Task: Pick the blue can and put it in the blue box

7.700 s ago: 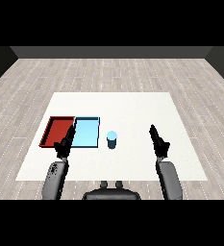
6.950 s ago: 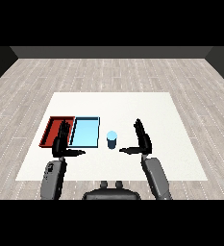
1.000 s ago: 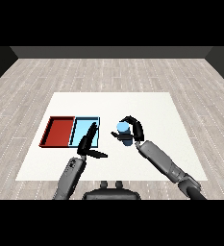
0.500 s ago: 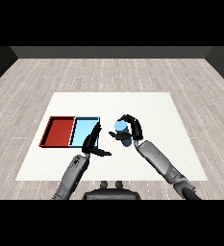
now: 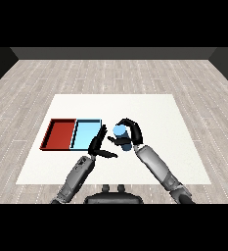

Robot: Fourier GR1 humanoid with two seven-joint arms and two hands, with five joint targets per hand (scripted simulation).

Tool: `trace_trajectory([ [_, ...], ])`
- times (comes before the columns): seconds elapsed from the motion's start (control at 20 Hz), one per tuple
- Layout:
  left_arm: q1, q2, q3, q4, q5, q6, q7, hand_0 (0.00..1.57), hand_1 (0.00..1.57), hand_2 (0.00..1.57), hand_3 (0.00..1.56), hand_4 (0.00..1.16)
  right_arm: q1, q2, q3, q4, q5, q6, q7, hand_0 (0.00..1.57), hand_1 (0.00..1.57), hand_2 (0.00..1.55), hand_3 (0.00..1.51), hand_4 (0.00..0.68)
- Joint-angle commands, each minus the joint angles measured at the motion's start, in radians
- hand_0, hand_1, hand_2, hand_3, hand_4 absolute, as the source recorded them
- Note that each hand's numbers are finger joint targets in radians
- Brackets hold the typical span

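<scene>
My right hand point(image 5: 130, 135) has its fingers curled round the blue can point(image 5: 121, 137), a short cylinder with a lighter top, tilted, just right of the light blue tray point(image 5: 86, 135). My left hand point(image 5: 99, 144), fingers straight and released, lies at that tray's near right corner. Bare white worktop point(image 5: 159, 117) spreads to the right.

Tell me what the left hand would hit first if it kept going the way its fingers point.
Probably nothing but the bare white worktop: the left hand has straight fingers aimed up and away past the light blue tray's right edge. Depth is unclear, so it may pass above it. The blue can sits off to its right.
</scene>
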Motion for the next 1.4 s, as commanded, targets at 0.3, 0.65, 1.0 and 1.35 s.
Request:
trace_trajectory([
  [0.3, -0.098, 0.0, -0.084, 0.138, 0.113, 0.084, -0.076, 0.0, 0.0, 0.0, 0.0, 0.0, -0.028, 0.125, -0.097, 0.063, 0.12, 0.109, 0.01, 1.48, 1.48, 1.46, 1.39, 0.612],
  [0.65, -0.092, 0.0, -0.04, 0.109, 0.072, 0.043, -0.014, 0.0, 0.0, 0.0, 0.0, 0.0, 0.081, 0.178, -0.017, 0.033, 0.155, 0.076, -0.062, 1.46, 1.46, 1.46, 1.41, 0.62],
  [1.0, -0.129, 0.0, -0.09, 0.144, 0.13, 0.068, -0.083, 0.0, 0.0, 0.0, 0.0, 0.0, -0.019, 0.18, -0.082, 0.068, 0.055, 0.105, -0.038, 1.45, 1.45, 1.45, 1.38, 0.608],
  [1.35, -0.161, 0.0, -0.146, 0.12, 0.193, 0.102, -0.073, 0.0, 0.0, 0.0, 0.0, 0.0, 0.034, 0.18, 0.021, 0.088, -0.008, 0.022, -0.109, 1.45, 1.45, 1.45, 1.39, 0.602],
])
